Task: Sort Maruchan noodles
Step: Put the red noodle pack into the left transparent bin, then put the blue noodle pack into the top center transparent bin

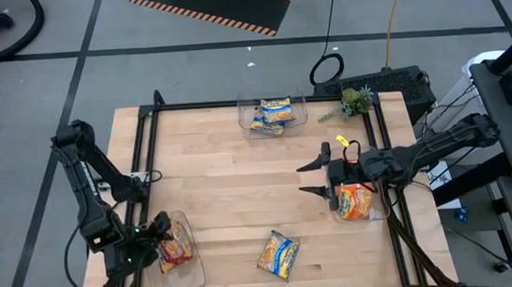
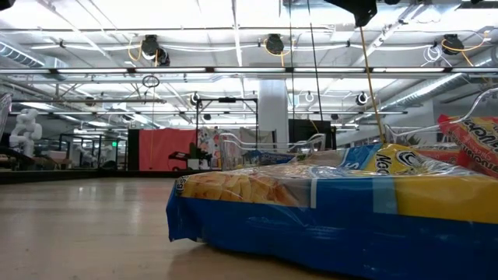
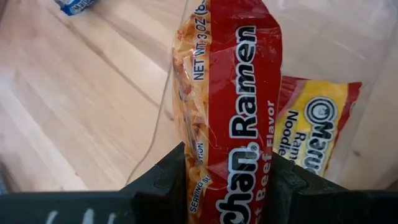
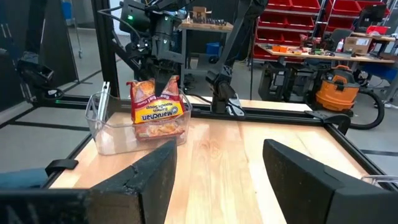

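One blue-and-yellow packet [image 1: 278, 253] lies loose on the bench [image 1: 223, 190], unsorted. Left claw [image 1: 161, 241] grips a red packet [image 3: 233, 106] over the near-left bin [image 1: 193, 272]; another lies inside. Far bin [image 1: 303, 114] holds blue packets [image 1: 273, 114]; the orange packets [image 1: 356, 201] sit by the wide, empty right claw [image 1: 312, 179].

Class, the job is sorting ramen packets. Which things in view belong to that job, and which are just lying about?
Job:
- red flat plastic ramen packet, gripped by left gripper
- blue-and-yellow packet, loose on table
- open right gripper

Lying about:
- green plant sprig
- black cable loop
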Action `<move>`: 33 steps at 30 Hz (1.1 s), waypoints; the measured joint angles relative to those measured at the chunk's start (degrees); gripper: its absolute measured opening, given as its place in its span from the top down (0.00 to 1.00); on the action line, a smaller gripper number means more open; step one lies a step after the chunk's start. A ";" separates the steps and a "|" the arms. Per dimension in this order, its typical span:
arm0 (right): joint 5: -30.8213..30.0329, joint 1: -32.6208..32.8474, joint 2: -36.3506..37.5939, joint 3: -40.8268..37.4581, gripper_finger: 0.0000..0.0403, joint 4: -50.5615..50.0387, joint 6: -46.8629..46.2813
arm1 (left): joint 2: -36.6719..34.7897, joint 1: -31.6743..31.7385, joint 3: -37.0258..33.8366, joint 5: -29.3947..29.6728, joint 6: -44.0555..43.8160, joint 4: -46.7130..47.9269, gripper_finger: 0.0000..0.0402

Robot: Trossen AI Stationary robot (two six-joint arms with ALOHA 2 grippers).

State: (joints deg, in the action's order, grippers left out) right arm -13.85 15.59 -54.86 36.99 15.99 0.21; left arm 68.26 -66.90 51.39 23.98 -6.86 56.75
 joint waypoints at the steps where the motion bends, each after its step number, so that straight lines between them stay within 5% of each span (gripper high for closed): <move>1: -0.02 0.00 -0.14 0.00 0.43 0.00 0.00 | -0.01 0.01 -0.12 0.23 0.24 -0.04 0.66; 10: -5.93 0.00 -0.97 0.00 0.43 0.00 -0.01 | -0.01 2.47 -0.19 6.28 -5.06 0.12 0.55; 16: -5.85 -0.02 -1.39 0.00 0.43 -0.25 -3.49 | -0.01 3.04 0.21 4.37 -6.81 0.84 0.42; 22: -5.80 -0.02 -2.02 0.00 0.43 -2.09 -11.32 | -0.01 2.64 5.92 4.93 -6.50 4.32 0.40; 33: 1.43 1.01 -13.17 0.01 0.43 -3.00 -20.31 | -0.05 5.04 19.74 25.77 -4.76 5.25 0.39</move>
State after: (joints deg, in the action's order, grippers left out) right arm -12.41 16.60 -68.04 37.00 12.99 -20.11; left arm 68.20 -61.86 71.13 49.75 -11.62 61.99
